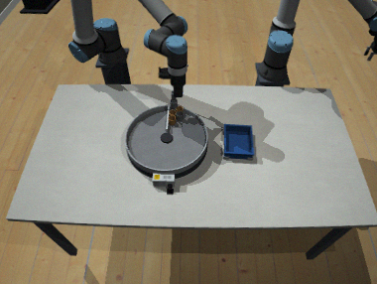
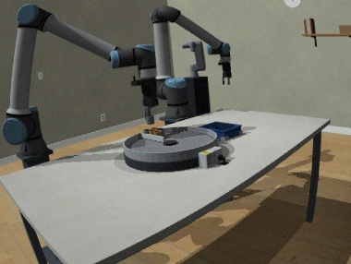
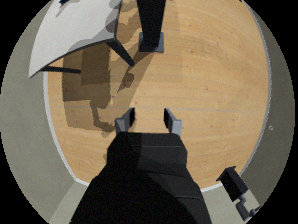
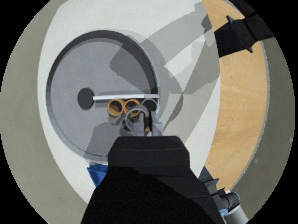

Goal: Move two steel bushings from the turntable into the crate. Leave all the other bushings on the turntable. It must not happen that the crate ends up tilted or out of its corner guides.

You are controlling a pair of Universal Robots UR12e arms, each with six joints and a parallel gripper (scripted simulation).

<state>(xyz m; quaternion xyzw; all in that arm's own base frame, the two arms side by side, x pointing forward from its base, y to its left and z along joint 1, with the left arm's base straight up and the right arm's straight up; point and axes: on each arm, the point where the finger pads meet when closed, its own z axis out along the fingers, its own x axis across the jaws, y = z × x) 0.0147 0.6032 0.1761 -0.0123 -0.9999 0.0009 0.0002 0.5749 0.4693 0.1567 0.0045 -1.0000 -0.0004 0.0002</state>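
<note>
And here's the first pick in hand: the right end effector [image 1: 173, 98] [image 2: 149, 115] [image 4: 147, 117] is clenched on the wall of a steel bushing [image 1: 174, 104] [image 2: 150, 121] [image 4: 127, 118], up above the far rim of the turntable [image 1: 149, 149] [image 2: 139, 154] [image 4: 75, 65]. Over to the left end effector [image 2: 226, 81] [image 3: 149, 119]: fingers spread, nothing between them, well off to the right, past the table [image 1: 298, 199] [image 2: 69, 198] [image 3: 80, 30].

The score? No bushing shows in the blue crate [image 1: 239, 156] [image 2: 229, 133] [image 4: 97, 175], right of the turntable, so neither delivery is made. One is airborne, one still to fetch. A likely candidate: a second grey bushing [image 4: 156, 105] by the divider bar [image 1: 168, 119] [image 2: 152, 137] [image 4: 120, 96], close to the rim. Two orange-brown bushings [image 4: 109, 107] sit alongside it, and those must stay put; a scrap of orange shows beneath the fingers too.

The crate looks level; its corner guides are too small to judge. Next, I'd say, a carry rightward, then a gentle lowering clear of the crate's walls, because a knock could tip it or shove it loose.
</note>
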